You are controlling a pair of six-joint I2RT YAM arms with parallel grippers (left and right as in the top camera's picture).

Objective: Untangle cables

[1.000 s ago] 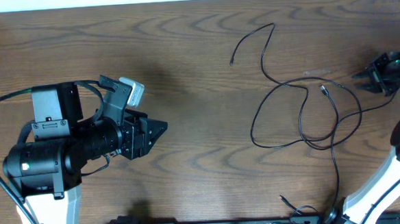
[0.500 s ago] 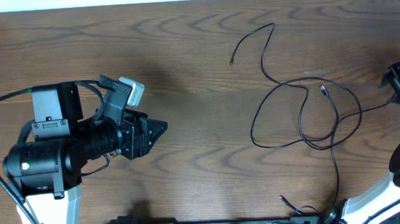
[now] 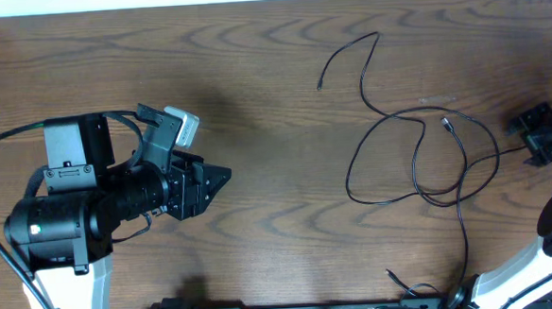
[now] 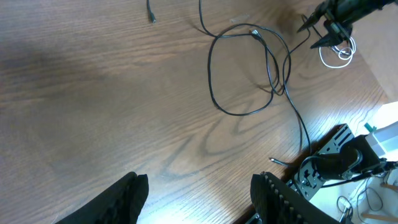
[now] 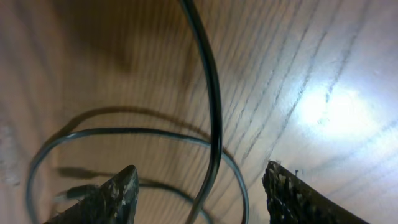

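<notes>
Left gripper [image 3: 222,174], jaws apart and empty, over open tabletop [image 3: 272,79] at left, black cable [image 3: 418,156] in loose loops right of centre, right gripper [image 3: 538,133] near right edge, jaws spread astride a black strand, white cable [image 4: 339,53] coiled beside it.

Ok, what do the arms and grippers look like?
The left arm and right arm have white links and black joints. The left carries a grey wrist camera and black cabling. The left gripper and right gripper have black textured fingers.
</notes>
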